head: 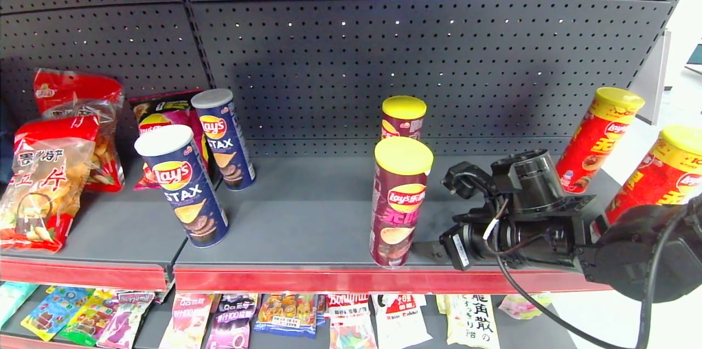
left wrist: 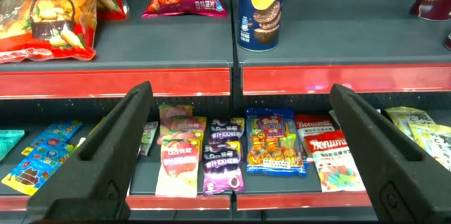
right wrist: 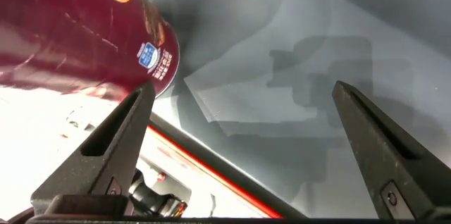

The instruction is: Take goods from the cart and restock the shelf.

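Grey pegboard shelf (head: 307,228) w/ red front lip; lower tier holds snack packets (left wrist: 275,143). The front maroon can (head: 400,201) stands upright near the lip, w/ a 2nd maroon can (head: 403,117) behind, blue cans (head: 184,184) to the left, red cans (head: 598,138) to the right. Low at the front can's base, the right gripper (right wrist: 243,90) has jaws wide apart, nothing held; can sits just outside one finger (right wrist: 120,132), not between. The left gripper (left wrist: 241,89) is also spread wide, empty, facing the lower tier.

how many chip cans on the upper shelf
6. Front blue can and rear blue can at left; front maroon can and rear maroon can at centre; inner red can and outer red can at right. None seems hidden.
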Available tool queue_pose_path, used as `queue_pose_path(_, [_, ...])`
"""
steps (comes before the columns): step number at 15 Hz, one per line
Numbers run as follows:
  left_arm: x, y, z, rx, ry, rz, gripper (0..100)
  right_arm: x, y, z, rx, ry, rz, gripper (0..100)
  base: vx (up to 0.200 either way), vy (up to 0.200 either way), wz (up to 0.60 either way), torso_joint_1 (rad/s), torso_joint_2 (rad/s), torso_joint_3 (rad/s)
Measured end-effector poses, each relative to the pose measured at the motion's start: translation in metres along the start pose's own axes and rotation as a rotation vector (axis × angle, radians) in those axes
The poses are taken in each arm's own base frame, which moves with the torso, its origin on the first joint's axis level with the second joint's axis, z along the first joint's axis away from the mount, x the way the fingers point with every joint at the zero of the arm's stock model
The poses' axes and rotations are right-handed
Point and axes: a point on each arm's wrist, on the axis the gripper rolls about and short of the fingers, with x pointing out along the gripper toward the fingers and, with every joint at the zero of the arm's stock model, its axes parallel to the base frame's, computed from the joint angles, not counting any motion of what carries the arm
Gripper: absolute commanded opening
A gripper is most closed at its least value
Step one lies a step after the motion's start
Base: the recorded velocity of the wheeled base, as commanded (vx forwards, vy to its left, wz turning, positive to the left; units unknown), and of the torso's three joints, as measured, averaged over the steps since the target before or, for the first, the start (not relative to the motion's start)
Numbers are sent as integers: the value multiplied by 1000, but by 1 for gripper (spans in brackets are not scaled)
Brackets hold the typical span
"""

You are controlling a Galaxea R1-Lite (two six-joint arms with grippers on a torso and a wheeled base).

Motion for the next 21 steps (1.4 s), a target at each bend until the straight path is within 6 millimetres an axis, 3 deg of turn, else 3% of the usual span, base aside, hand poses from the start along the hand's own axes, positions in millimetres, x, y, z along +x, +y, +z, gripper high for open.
queue_pose_path(4, [0,0,0,0,0,0,100,-14,-3,-5,6,-10,-10,100,0,0,0,0,0,0])
queue_pose_path(6, [0,0,0,0,0,0,100,-35,-4,-6,12,-51,-15,100,0,0,0,0,0,0])
queue_pose_path(9, [0,0,0,0,0,0,100,-83,-8,-17,24,-142,-18,100,0,0,0,0,0,0])
queue_pose_path(16, [0,0,0,0,0,0,100,-192,-12,-108,62,-360,-67,100,0,0,0,0,0,0])
queue_pose_path(19, [0,0,0,0,0,0,100,-221,-1,-148,47,-523,-124,100,0,0,0,0,0,0])
queue_pose_path(21, [0,0,0,0,0,-1,100,-228,4,-173,34,-575,-178,100,0,0,0,0,0,0])
